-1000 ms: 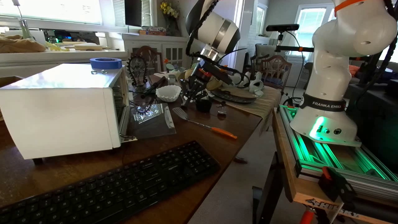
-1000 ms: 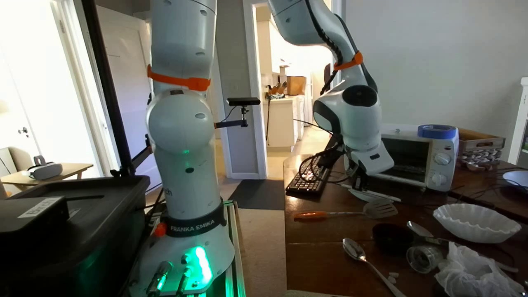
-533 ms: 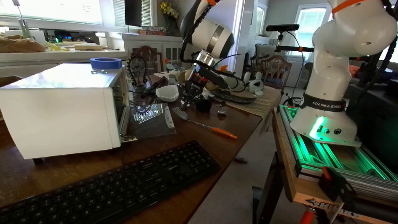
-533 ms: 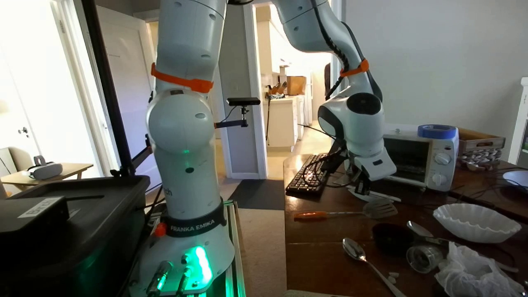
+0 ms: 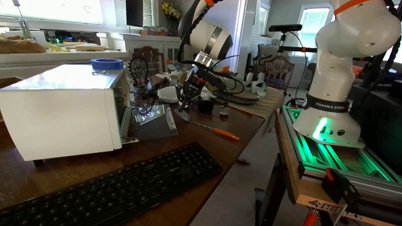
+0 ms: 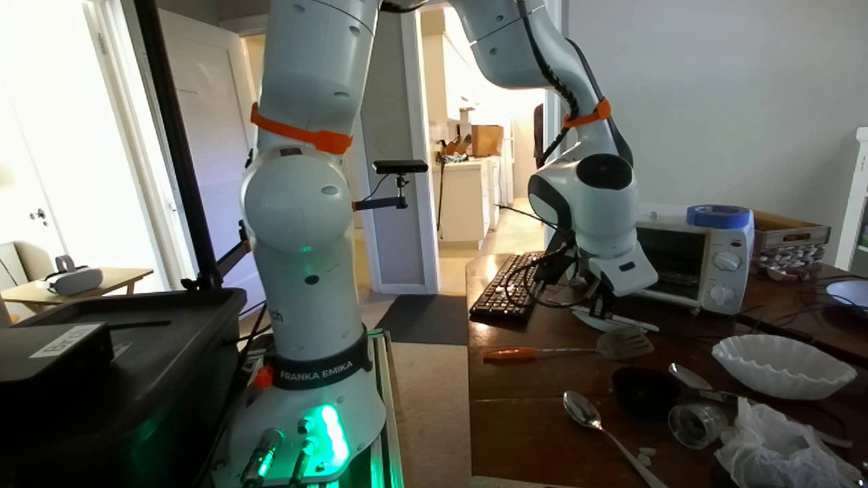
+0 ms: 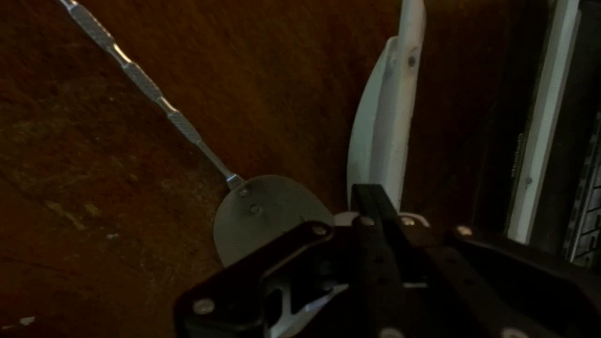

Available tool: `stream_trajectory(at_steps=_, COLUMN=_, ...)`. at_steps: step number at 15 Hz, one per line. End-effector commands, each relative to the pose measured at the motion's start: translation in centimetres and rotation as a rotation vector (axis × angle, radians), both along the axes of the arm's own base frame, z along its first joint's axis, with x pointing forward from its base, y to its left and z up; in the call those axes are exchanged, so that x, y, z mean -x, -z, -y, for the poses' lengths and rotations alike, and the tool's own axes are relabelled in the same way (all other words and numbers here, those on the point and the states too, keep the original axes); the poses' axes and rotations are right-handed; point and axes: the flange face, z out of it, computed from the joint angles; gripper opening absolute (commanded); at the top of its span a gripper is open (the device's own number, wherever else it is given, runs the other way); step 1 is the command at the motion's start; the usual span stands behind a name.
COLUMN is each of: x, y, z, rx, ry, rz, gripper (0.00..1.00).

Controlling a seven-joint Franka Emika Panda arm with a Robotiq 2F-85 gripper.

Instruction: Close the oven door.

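Lead: Where was the countertop oven (image 5: 56, 119)?
Op: On the brown table (image 6: 536, 434), visible in both exterior views. I saw a blue tape roll (image 5: 107, 64) on its top and two pale knobs (image 6: 727, 260) on its front.
Lead: How was the oven door (image 5: 154, 123)?
Op: Open, folded down in front of the oven. I read it as dark and reflective, with a pale strip (image 7: 403, 103) along the outer edge and a curved handle (image 7: 364, 136) jutting out beside that. Couldn't tell if the door touched the table.
Lead: And the gripper (image 7: 374, 197)?
Op: Clenched, jaws pressed together, angled down over the table. In the wrist view I had it across one end of the curved handle; couldn't tell if it made contact.
Lead: What was close by?
Op: Slotted spatula (image 7: 270, 213) lay on the table, head just beside the curved handle, orange grip (image 6: 513, 354) farther from the oven. Black keyboard (image 5: 125, 185) was near the oven too. In an exterior view I had a metal spoon (image 6: 588, 415) and a white fluted dish (image 6: 783, 366) on the same table, apart from the gripper.
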Motion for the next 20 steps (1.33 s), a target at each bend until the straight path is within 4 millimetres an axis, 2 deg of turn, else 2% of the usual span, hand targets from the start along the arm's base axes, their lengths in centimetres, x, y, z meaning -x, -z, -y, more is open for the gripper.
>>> stream_trajectory(at_steps=1, x=-1.4, y=1.2, z=-0.7, rx=0.015, ry=0.002, rz=-0.006, gripper=0.0)
stream_trajectory(at_steps=7, x=-1.5, y=2.6, z=-1.7, rx=0.016, ry=-0.035, rz=-0.043, gripper=0.0)
stream_trajectory(at_steps=17, x=-3.3, y=3.2, z=-1.9, rx=0.041, ry=-0.003, rz=-0.014, gripper=0.0)
stream_trajectory(at_steps=20, x=-3.5, y=2.6, z=-1.9, rx=0.045, ry=0.008, rz=0.001, gripper=0.0)
